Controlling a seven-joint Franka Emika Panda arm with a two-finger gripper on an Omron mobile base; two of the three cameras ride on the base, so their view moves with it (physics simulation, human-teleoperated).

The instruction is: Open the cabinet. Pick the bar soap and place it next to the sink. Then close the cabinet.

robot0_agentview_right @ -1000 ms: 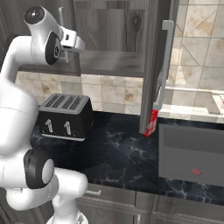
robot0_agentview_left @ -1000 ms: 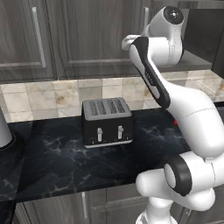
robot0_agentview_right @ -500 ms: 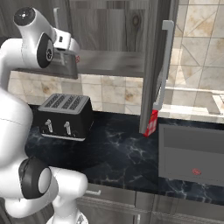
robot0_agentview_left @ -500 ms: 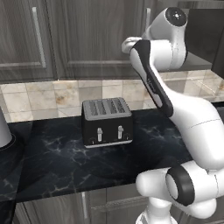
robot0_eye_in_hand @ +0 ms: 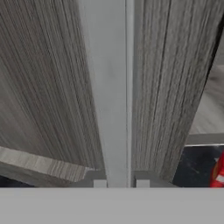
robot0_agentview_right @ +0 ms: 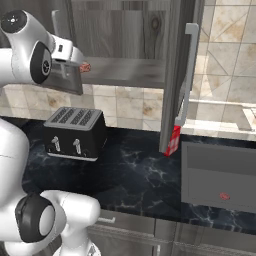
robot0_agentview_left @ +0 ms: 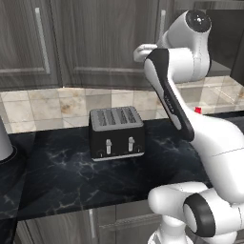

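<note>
Tan-pink and very small, the bar soap [robot0_agentview_right: 85, 66] shows at the left end of the pale grey shelf [robot0_agentview_right: 125, 71], up inside the cabinet [robot0_agentview_right: 175, 60]. It sits beyond the edge of the left door, with the gripper [robot0_agentview_right: 81, 64] at that door's handle. The right door is already swung out wide, so I see it edge-on with its silver handle [robot0_agentview_right: 190, 75] toward the room. By my judgement the opening step is still going on and the picking step is yet to come.

In the hand view the two fingertips [robot0_eye_in_hand: 99, 184] stand close to each other, one on each side of the left door's pale grey handle. The soap itself I cannot find between them there. So the jaws are narrow, but they are at the door handle, not the soap.

The sink [robot0_agentview_right: 215, 160] lies well apart from the soap — low and far to the right, past the black toaster [robot0_agentview_right: 75, 132] and the slim red bottle [robot0_agentview_right: 173, 140] that stands by the foot of the open door.

Once the left door is open, the next move calls for gripping the soap and pulling it straight out from the shelf. Then it must be carried down and to the right around the open door, and set on the black countertop [robot0_agentview_right: 135, 175] just beside the sink rim — not inside the basin. After that, the doors remain to be closed.
</note>
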